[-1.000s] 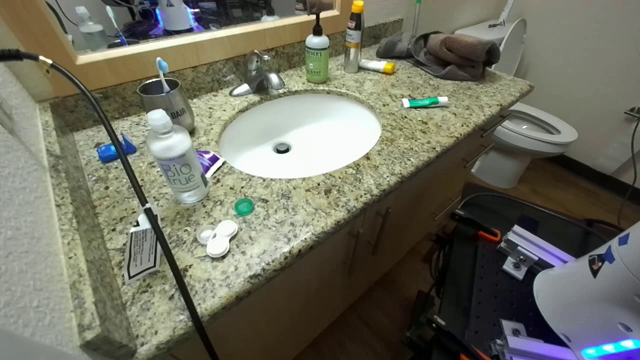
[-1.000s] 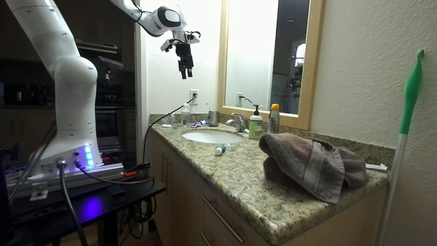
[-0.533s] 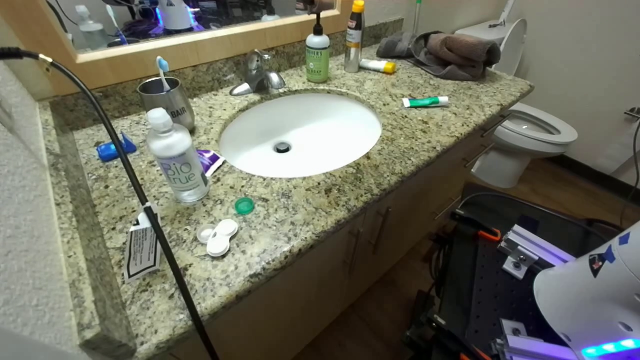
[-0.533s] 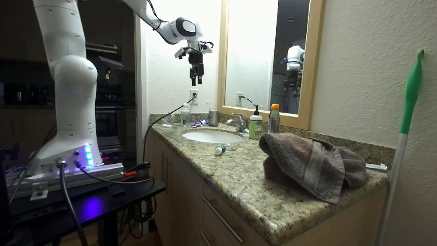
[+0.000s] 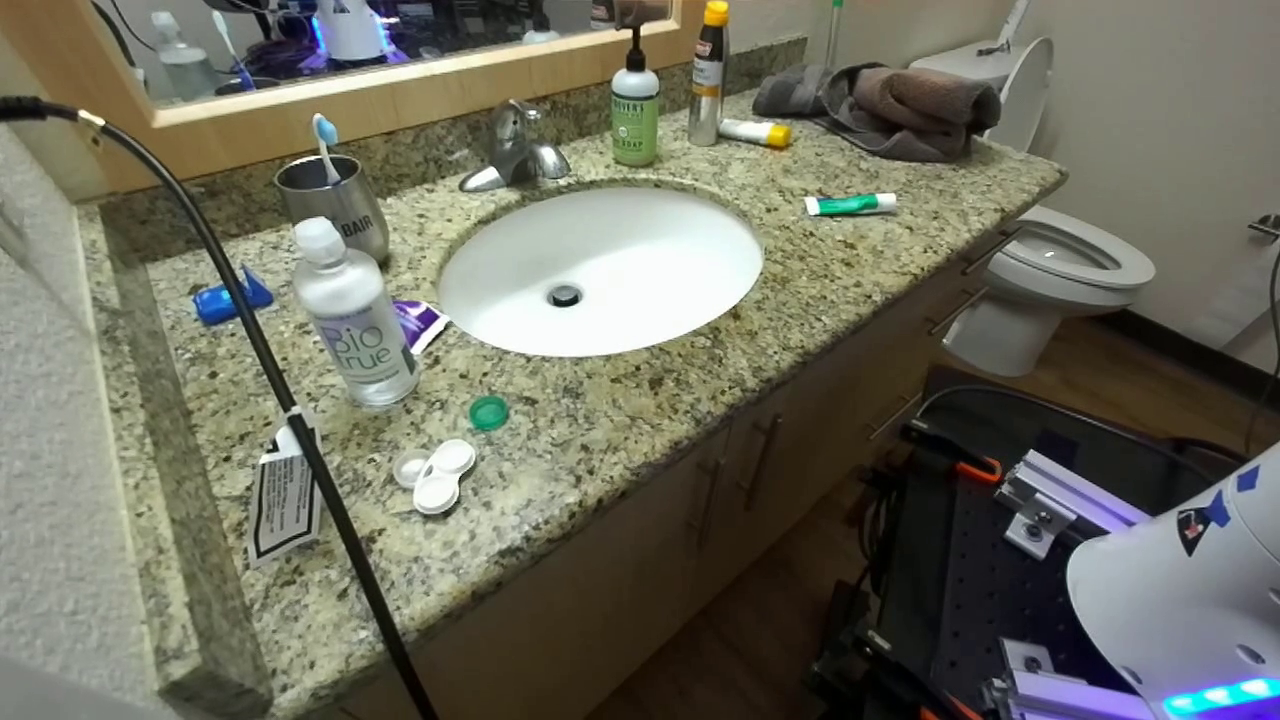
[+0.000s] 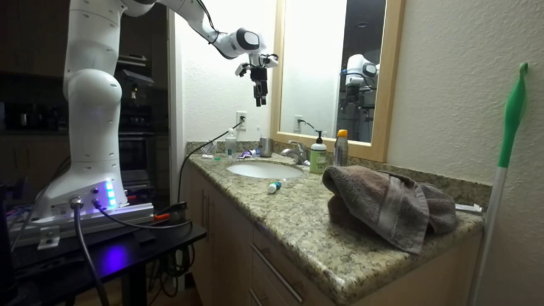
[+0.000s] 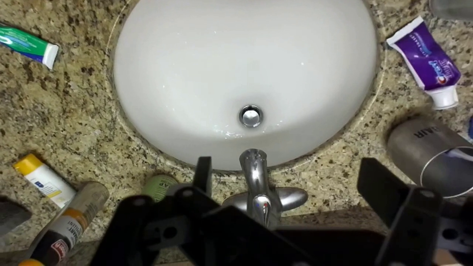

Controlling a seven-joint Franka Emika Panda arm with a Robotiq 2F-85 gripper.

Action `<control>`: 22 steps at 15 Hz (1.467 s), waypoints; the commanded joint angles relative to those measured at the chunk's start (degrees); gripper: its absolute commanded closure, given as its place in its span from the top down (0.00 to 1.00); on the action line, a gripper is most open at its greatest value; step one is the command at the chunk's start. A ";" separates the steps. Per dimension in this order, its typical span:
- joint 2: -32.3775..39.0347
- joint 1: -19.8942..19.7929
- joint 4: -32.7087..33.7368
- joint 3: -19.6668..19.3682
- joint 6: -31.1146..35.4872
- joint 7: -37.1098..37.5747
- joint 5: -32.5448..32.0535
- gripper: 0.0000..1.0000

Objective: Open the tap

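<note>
Rightward and slightly down in an exterior view since the earlier frames, the robot arm [image 6: 93, 95] now reaches over the granite table [image 6: 297, 212] and white oval basin [image 7: 244, 66], its gripper [image 6: 260, 103] released and spread wide. Approach seems in hand: at lower centre of the wrist view, between steel tumbler [image 7: 417, 147] and green hand-soap bottle [image 7: 159, 186], sits the faucet [image 7: 258, 186], whose lever [image 7: 261, 207] probably needs lifting after a descent. Room looks widest over the basin; the bottle, lower left, may crowd the gripper.

Both exterior views share the basin [image 5: 615, 262] from seemingly opposite ends, wrist view overhead.
</note>
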 commanded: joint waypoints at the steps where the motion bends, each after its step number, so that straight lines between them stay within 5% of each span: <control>1: 3.35 0.85 3.70 -0.93 -6.46 -2.50 -0.02 1.00; 5: 17.14 -0.04 18.04 -2.72 -17.79 -0.96 1.79 1.00; 10: 29.21 -0.61 33.42 -3.74 -18.98 -0.71 6.10 1.00; 11: 24.34 0.08 25.33 -4.10 -16.20 -1.40 4.70 1.00; 15: 28.53 0.02 31.43 -4.09 -17.06 -0.98 5.34 1.00; 16: 28.64 -0.80 32.52 -3.82 -23.97 -2.65 6.06 1.00; 22: 37.90 -3.45 44.84 -2.64 -33.52 -23.24 4.31 1.00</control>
